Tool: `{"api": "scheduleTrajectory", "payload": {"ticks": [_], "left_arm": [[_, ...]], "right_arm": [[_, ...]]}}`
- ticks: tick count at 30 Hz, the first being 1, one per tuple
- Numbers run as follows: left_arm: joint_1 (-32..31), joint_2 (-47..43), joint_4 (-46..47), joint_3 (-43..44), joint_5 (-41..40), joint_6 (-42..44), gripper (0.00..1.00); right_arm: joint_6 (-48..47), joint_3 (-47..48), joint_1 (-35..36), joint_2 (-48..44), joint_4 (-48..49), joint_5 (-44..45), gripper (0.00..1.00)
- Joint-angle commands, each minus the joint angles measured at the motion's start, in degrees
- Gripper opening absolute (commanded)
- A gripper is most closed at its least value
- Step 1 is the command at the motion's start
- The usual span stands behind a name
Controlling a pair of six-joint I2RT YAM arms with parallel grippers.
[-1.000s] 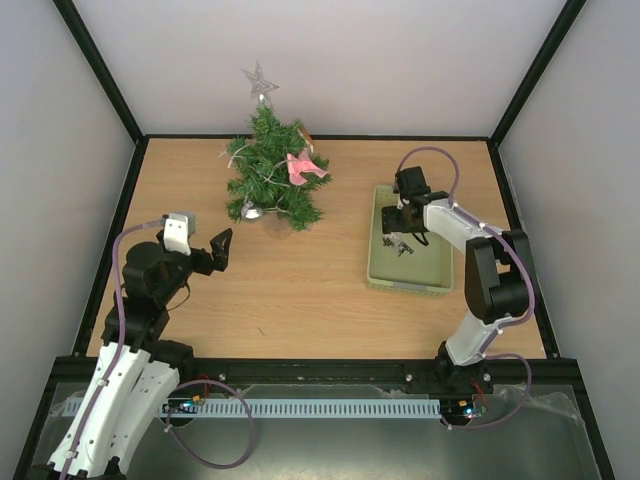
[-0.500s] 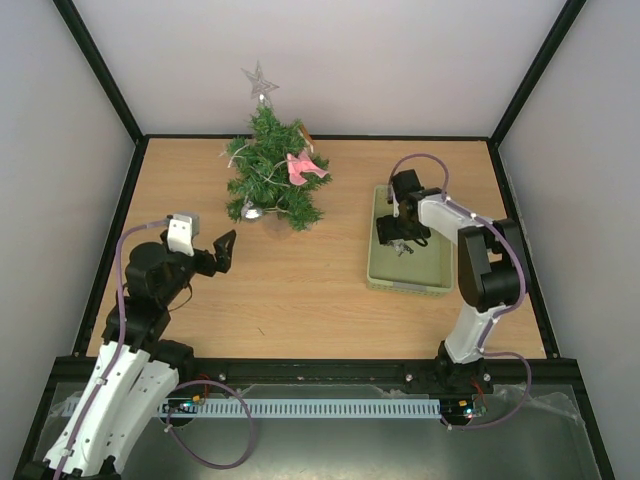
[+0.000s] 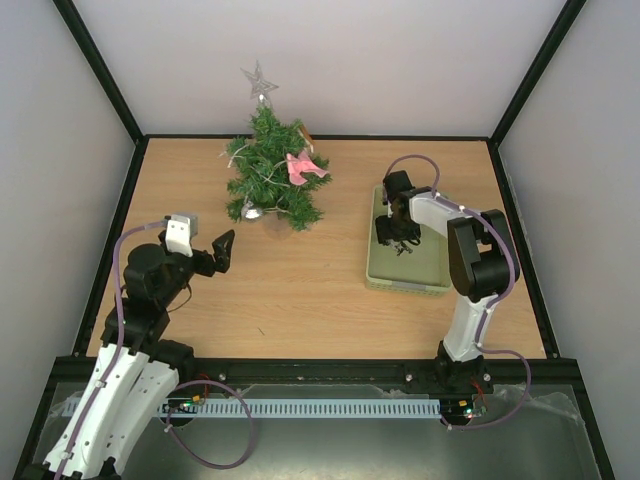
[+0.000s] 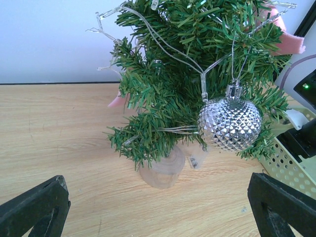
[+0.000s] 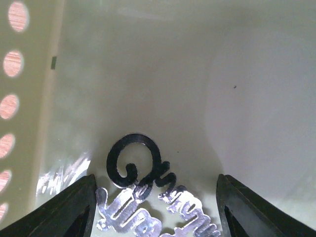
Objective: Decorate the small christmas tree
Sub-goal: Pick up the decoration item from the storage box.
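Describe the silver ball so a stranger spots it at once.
Find the small christmas tree at the far edge of the table. Low on its left side hangs the silver ball. It alone is round and faceted; the star sits on top, the other ornament is pink.

Glossy faceted bauble (image 4: 229, 123), matt wooden table (image 4: 59, 128).

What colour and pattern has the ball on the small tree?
Shiny silver ball with a faceted diamond texture; the left wrist view shows it best.

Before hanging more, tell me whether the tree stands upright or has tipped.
Upright: the tree stands on its clear base, star on top.
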Motion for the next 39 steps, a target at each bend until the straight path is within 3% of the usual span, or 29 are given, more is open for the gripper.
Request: {"api": "scheduleTrajectory", "payload": {"ticks": [1,15,22,27,32,39], "left_arm": [[-0.1,-0.7,-0.3,0.1,-0.4,0.6,1.0],[-0.1,-1.0,-0.2,0.1,0.1,0.6,1.0],[-0.2,-0.9,-0.3,0.1,0.1,0.6,1.0],[-0.2,-0.7,-0.3,0.0,0.0,0.7,1.0],[-0.2,-0.7,-0.4,0.1,-0.1,0.6,1.0],[-0.2,-0.1,-0.4,0.2,0.2,0.7,1.0]], "right_arm": [[2.0,0.1,0.2,1.7,0.8,0.2,0.63],[5.9,1.8,-0.4,0.5,4.7,2.4,0.31],[6.2,1.4,-0.4,-1.3,5.7,4.2,0.22],[6.7,1.3,-0.4,-1.8,4.9,3.9,0.22],[7.8,0.3,-0.5,-3.5,4.1,3.7,0.36],[8.3,-1.7,-1.4,-2.7,4.0,0.4,0.38]]}}
